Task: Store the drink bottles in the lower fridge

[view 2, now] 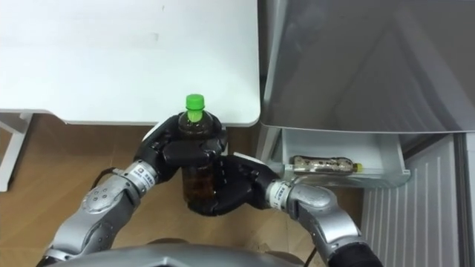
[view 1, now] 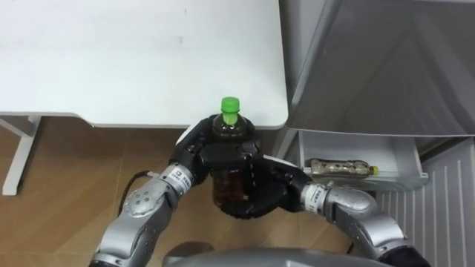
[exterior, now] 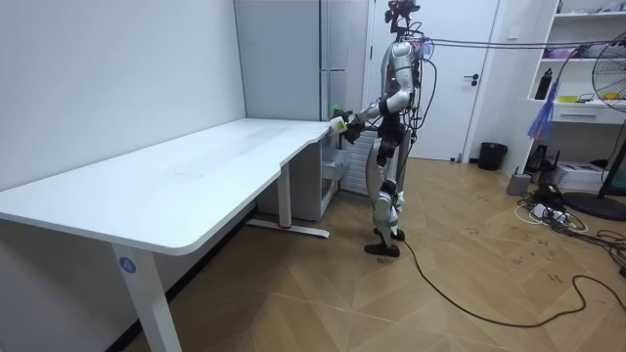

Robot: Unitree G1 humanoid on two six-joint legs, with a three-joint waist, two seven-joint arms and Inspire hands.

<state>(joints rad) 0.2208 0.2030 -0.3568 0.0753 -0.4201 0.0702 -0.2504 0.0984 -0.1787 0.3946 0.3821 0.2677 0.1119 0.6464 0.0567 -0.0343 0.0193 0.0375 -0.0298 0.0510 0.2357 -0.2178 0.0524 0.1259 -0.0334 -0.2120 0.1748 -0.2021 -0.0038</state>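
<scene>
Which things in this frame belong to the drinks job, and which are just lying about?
Job: green-capped bottle, held by left hand, with right hand closing on it; fridge; its lower shelf with a second bottle lying in it.
Lying about: white table, waste bin, fan.

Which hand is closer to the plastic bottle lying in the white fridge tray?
Right. The right hand is closing on the green-capped brown drink bottle on the side facing the lying plastic bottle; the left hand clasps its far side.
</scene>
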